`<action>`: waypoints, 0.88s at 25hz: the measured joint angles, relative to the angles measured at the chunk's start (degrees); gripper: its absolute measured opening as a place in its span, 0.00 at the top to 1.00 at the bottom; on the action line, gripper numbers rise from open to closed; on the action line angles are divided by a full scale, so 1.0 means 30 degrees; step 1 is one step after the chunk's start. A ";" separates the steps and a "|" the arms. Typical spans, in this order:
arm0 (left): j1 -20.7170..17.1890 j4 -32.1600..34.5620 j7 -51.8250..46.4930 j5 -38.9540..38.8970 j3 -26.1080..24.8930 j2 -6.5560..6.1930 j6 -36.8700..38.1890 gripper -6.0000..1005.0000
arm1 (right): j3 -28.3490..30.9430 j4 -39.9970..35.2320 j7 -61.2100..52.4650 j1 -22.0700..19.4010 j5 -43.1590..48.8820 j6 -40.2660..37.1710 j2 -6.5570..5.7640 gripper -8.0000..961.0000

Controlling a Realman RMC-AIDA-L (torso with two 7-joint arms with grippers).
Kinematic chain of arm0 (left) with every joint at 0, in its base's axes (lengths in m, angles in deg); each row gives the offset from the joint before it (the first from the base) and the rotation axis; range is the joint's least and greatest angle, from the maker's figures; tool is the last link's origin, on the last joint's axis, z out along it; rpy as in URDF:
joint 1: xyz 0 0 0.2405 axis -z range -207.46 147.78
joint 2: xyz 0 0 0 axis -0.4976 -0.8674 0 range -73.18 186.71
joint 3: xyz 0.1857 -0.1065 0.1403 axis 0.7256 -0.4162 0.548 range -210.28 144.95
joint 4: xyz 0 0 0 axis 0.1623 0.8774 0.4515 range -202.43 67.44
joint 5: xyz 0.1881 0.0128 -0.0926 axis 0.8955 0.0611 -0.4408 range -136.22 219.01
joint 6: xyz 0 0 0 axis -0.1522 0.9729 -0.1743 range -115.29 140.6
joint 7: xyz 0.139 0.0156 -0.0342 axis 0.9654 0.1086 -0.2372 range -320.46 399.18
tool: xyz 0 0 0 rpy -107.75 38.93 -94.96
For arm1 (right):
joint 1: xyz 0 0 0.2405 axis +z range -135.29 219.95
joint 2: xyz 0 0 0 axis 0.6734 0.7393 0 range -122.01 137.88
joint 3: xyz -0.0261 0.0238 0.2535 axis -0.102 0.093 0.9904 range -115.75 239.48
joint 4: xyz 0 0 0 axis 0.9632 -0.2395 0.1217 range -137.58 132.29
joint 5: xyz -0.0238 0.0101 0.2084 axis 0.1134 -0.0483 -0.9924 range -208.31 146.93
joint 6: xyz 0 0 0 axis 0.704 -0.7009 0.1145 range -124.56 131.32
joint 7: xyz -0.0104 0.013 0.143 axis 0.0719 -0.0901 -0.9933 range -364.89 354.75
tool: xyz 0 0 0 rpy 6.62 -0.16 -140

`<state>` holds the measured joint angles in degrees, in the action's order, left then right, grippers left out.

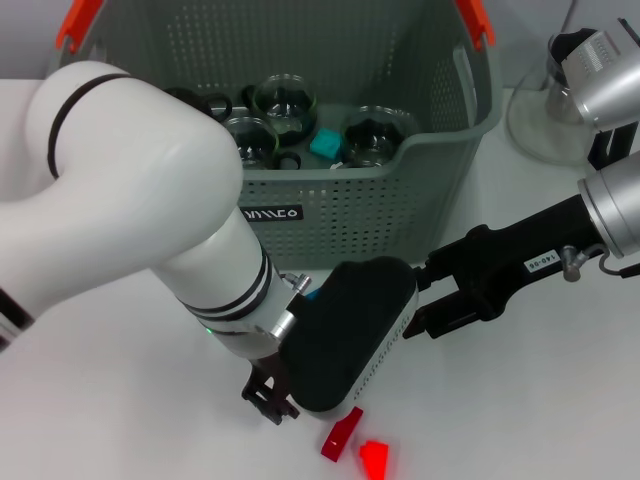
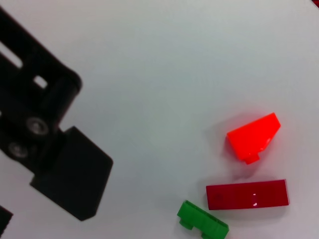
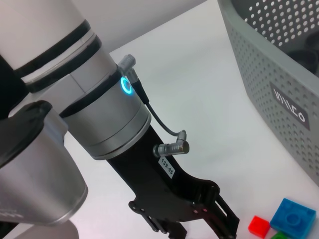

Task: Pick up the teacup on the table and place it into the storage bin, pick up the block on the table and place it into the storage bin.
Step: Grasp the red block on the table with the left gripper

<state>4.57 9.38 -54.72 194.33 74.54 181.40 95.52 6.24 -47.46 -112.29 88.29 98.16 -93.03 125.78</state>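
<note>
The storage bin, a grey-green perforated basket with orange handles, stands at the back of the white table. Glass teacups and a teal block lie inside it. No teacup shows on the table. My left gripper hangs open and empty just above the table in front of the bin. One of its black fingers shows in the left wrist view. Beside it lie an orange-red block, a dark red block and a green block. My right gripper is open and empty, just right of the left wrist.
A blue block and a small red block lie on the table near the bin's front wall. A round white stand base sits right of the bin. The left forearm covers the bin's left front corner.
</note>
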 joint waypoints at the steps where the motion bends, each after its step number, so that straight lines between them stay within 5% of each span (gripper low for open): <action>1: 0.0016 0.0012 -0.0027 0.0007 0.0022 0.0000 -0.0002 0.17 | 0.0000 -0.0001 0.0000 0.0000 -0.0001 0.0000 0.0013 0.25; 10: 0.0284 -0.0328 -0.0098 0.0045 0.0286 0.0001 -0.0176 0.35 | 0.0022 -0.0004 0.0000 -0.0001 0.0001 -0.0001 0.0070 0.26; 22: 0.1050 -0.1276 -0.1065 0.0056 0.0556 -0.0004 -0.0318 0.44 | 0.0028 0.0006 0.0120 -0.0033 0.0000 0.0165 0.0100 0.26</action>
<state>7.72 5.55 -57.91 194.50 76.21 181.38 94.56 6.32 -47.44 -111.93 88.20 98.16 -92.54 126.08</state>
